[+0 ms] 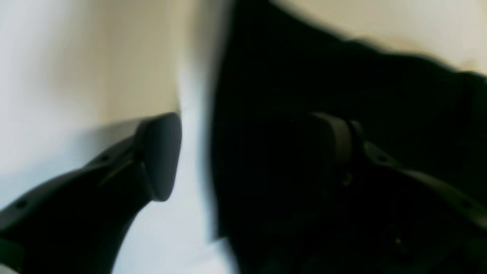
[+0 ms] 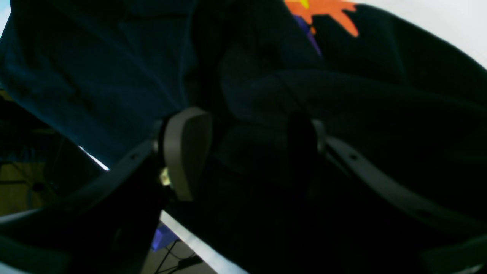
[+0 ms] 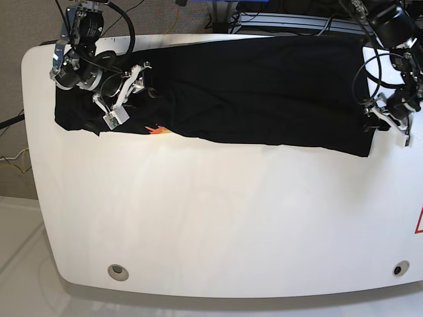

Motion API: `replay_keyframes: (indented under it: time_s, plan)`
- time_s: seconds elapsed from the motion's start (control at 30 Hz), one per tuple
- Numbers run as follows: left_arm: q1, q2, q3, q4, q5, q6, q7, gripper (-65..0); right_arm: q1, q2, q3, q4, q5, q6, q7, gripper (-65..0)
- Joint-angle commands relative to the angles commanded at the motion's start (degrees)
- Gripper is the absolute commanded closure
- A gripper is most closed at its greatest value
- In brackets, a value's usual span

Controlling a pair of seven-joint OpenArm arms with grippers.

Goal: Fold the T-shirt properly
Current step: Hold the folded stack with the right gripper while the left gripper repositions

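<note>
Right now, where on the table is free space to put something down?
The near half of the white table, below the hem of the T-shirt, is bare. The far strip is crowded: shirt, right gripper at one end, left gripper at the other.

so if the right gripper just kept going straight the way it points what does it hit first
Most likely the T-shirt: in the right wrist view, black cloth fills the space between and ahead of the open right gripper. Depth is unclear, and it may already be touching.

Base cam looks straight down on table [image 3: 198, 218]; both wrist cams close-up on T-shirt [image 3: 251, 86].
</note>
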Motion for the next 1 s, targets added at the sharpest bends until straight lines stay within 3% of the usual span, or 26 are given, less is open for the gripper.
replay_keyframes:
  time_s: [0.23,0.3,0.5,0.63,0.7,0.77,0.9,1.0]
  plan:
    - [4.2,-3.0,-1.8,-0.3,-5.5,0.0,0.5,-47.3,0.1,0.0,-0.1,0.3,-0.1,0.00,-0.3,-34.4]
    - [6.3,-4.2,-2.2,-0.5,-9.4,0.0,1.4,-47.1,0.0,-0.1,-0.1,0.1,0.1,0.00,-0.2,-34.4]
    - [7.1,-4.6,-2.0,-1.1,-14.5,0.0,1.9,-44.8,0.0,-0.2,-0.1,-0.1,0.1,0.00,-0.2,-34.4]
    - [6.1,-4.2,-1.7,-2.2,-15.7,0.0,1.7,-39.8,0.0,-0.3,-0.1,-0.1,0.1,0.00,-0.1,-34.3]
    - [4.2,-4.5,-0.1,-3.2,-15.2,0.0,0.5,-22.5,0.0,-0.2,0.0,-0.2,-0.1,0.00,-0.4,-34.3]
    - [3.7,-4.4,0.3,-3.5,-14.5,0.0,-0.1,-18.4,0.0,-0.2,0.0,-0.3,0.0,0.00,-0.3,-34.4]
    - [1.6,-4.4,1.7,-4.0,-13.0,0.0,-0.5,-17.0,-0.1,-0.1,0.1,-0.1,0.0,0.00,-0.4,-34.4]
    - [-0.1,-4.4,3.0,-4.4,-12.0,0.0,-0.1,-21.3,-0.1,-0.1,0.0,-0.1,0.1,0.00,-0.5,-34.4]
